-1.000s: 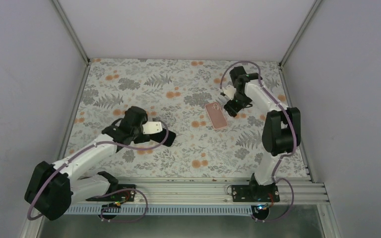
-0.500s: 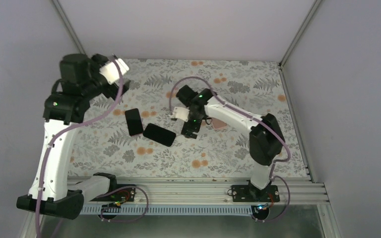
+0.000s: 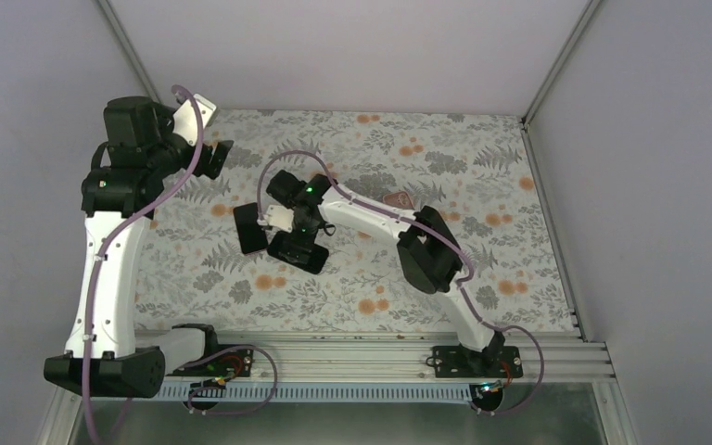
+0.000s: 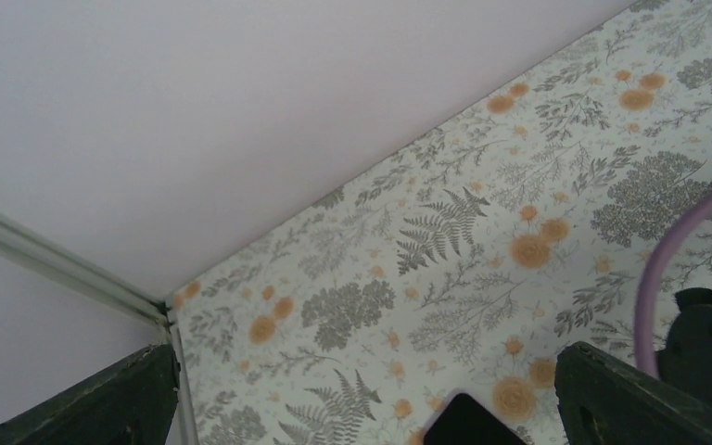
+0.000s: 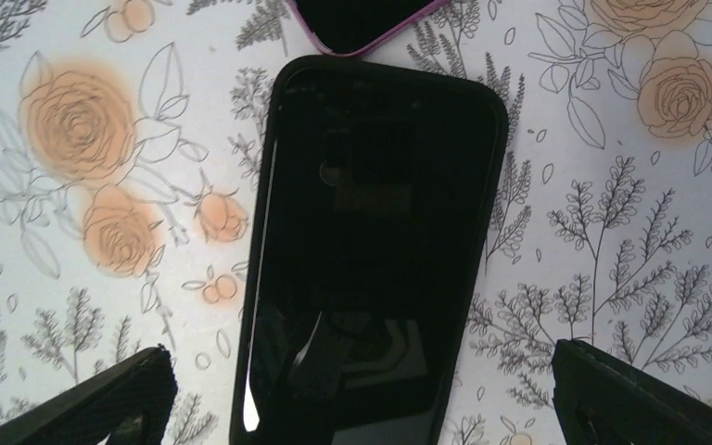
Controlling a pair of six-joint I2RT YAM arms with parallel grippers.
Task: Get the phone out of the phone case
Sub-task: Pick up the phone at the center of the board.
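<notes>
Hovering above the black-cased phone (image 5: 371, 232), which lies flat on the floral table (image 3: 482, 176) left of centre, the right gripper (image 5: 371, 397) has jaws wide and empty. A purple-rimmed phone (image 3: 250, 228) lies just beside it, left and slightly farther. Far left, the raised left gripper (image 4: 366, 399) is also spread wide, holding nothing. A pink item (image 3: 396, 197) lies partly hidden behind the right arm.

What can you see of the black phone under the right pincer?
The black phone lies flat on the floral cloth, its glossy dark face up and showing a dim reflection. A matte black rim with rounded corners frames it. The open right pincer hangs above it, one finger on each side, not touching. A purple-rimmed device lies just beyond one short end.
</notes>
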